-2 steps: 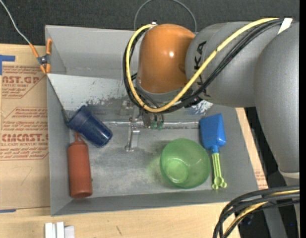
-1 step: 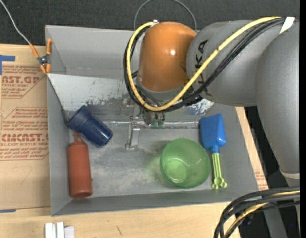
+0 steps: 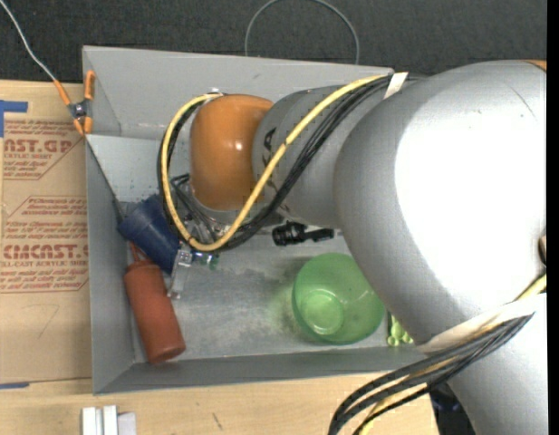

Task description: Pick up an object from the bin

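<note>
In the grey metal bin [image 3: 107, 252], a translucent green plastic cup [image 3: 333, 302] lies nearest, a red-brown cylindrical bottle [image 3: 154, 314] along the left wall, and the gripper [image 3: 183, 261], jaws' state impossible to tell, hangs at the bottle's far end beside a dark blue block [image 3: 150, 229].

blue obj [image 3: 149, 228] part under arm [image 3: 442, 198] | green bit [image 3: 399, 333] mostly hid

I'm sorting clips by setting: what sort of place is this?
Probably a robotics lab's bin-picking test station: a big silver robot arm with looped cables reaches into a grey metal bin of odd loose things, among them a green cup and a red-brown bottle.
</note>
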{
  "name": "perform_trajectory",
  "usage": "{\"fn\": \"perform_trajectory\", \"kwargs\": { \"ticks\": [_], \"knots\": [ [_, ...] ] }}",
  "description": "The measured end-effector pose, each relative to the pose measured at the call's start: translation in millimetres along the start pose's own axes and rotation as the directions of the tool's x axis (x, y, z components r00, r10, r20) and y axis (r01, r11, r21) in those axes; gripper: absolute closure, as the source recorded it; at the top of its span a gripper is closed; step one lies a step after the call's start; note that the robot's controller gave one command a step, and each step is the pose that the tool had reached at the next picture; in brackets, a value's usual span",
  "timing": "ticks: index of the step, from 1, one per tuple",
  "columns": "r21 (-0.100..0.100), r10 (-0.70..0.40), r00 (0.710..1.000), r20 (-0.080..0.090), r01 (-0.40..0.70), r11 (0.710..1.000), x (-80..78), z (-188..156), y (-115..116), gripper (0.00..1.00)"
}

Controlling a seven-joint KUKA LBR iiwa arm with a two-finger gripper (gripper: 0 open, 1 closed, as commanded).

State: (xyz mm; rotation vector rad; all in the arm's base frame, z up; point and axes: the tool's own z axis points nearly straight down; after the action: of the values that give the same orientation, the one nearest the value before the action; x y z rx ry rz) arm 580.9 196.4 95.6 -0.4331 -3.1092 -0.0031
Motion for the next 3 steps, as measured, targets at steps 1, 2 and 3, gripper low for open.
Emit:
{"fn": "perform_trajectory", "kwargs": {
  "ticks": [1, 2, 3],
  "knots": [
    [-0.002, -0.160, 0.987, 0.011, 0.160, 0.987, -3.9, -36.9, 10.1, 0.00],
    [-0.003, 0.076, 0.997, 0.004, -0.076, 0.997, 7.7, -11.6, 51.1, 0.00],
    [-0.017, 0.036, 0.999, 0.020, -0.035, 0.999, 8.0, 16.4, 40.4, 0.00]
  ]
}}
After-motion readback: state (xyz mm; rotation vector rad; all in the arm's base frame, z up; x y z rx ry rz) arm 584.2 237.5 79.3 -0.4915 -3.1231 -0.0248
